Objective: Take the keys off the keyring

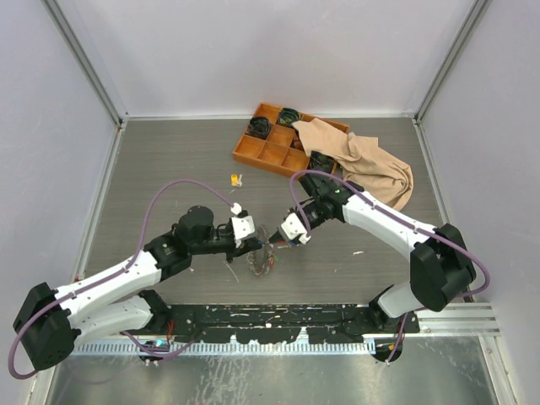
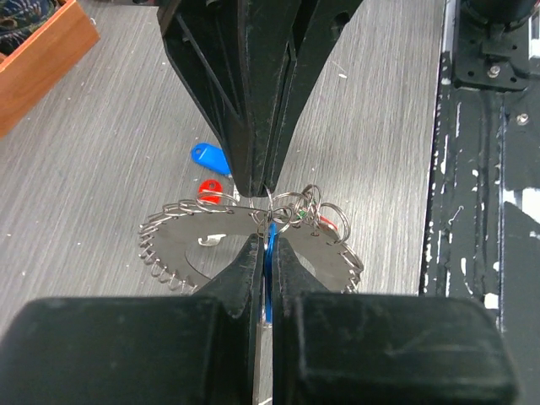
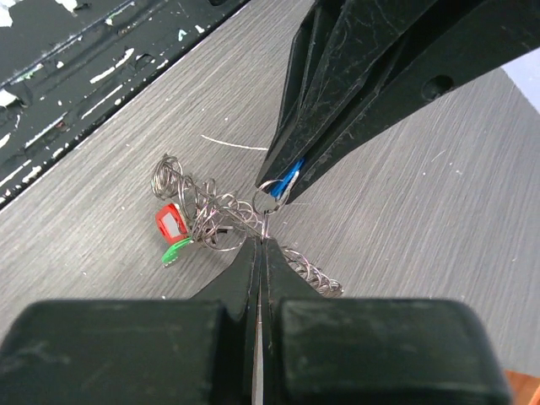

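Grey wood-grain table (image 1: 169,169), pale lilac walls (image 1: 253,51) (aluminium posts (image 1: 85,59) at corners), chipped black strip (image 1: 270,317) along near edge.

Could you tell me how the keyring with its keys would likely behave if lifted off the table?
Probably floppy: the keys fan loosely on the thin keyring, so they would likely swing and bunch. Likely heavy for its size, being mostly metal. Its thin wire might slip in the right end effector.

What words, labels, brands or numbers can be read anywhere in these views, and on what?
None can be read.
Keys and keyring: no legible stamping.
Red tag: its pale window shows nothing readable.
Tray: no print visible.
Small yellow thing: too small to tell.
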`<action>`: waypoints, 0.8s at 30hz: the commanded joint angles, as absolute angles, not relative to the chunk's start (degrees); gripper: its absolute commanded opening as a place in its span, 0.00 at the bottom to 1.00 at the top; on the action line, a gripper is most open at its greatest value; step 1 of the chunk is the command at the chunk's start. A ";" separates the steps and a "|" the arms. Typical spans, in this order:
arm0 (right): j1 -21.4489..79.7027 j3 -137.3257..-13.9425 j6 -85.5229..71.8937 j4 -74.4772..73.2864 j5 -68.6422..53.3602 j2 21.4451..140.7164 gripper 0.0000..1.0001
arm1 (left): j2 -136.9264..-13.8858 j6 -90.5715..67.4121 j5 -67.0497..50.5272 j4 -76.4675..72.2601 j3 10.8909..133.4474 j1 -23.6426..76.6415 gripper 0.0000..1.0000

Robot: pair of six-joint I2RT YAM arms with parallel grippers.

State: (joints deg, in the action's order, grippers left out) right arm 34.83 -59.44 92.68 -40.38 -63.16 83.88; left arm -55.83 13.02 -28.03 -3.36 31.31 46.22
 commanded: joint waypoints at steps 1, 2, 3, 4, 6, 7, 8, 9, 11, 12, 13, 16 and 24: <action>34.97 -59.24 98.75 -43.77 -60.98 82.44 0.01 | -53.41 19.16 -25.05 0.32 36.12 48.02 0.00; 35.08 -59.44 98.83 -43.87 -60.99 82.48 0.01 | -53.14 20.00 -24.42 0.84 36.34 48.41 0.00; 35.31 -59.61 98.83 -44.05 -60.95 82.52 0.01 | -52.76 20.99 -24.28 1.07 36.57 48.70 0.00; 35.54 -59.80 98.80 -44.22 -60.85 82.65 0.01 | -52.49 22.25 -24.18 1.23 36.79 49.08 0.00; 36.26 -60.23 98.74 -44.58 -60.32 82.94 0.01 | -52.11 26.09 -24.25 2.11 37.20 49.74 0.00; 36.56 -60.39 98.57 -44.68 -60.08 83.09 0.01 | -52.11 27.88 -23.78 2.31 37.37 50.06 0.00; 36.94 -60.60 98.38 -44.84 -59.97 83.26 0.01 | -52.14 29.94 -23.54 2.80 37.74 50.38 0.00; 37.27 -60.72 98.40 -45.02 -59.87 83.36 0.01 | -52.20 32.00 -23.19 3.36 38.16 50.74 0.00; 37.59 -60.82 98.25 -45.16 -59.89 83.53 0.01 | -52.31 34.77 -21.86 3.94 38.90 51.16 0.00; 37.60 -60.89 98.15 -45.22 -59.83 83.64 0.01 | -52.53 35.68 -21.43 4.34 39.30 51.16 0.00; 37.63 -60.96 98.05 -45.26 -59.75 83.73 0.01 | -52.97 36.25 -21.10 4.70 39.89 51.20 0.00; 37.75 -61.18 97.57 -45.34 -59.80 83.93 0.01 | -54.43 36.82 -20.17 6.52 41.58 51.33 0.00; 38.65 -61.76 96.37 -45.53 -60.14 85.17 0.01 | -54.40 37.14 -18.72 6.30 41.78 51.59 0.00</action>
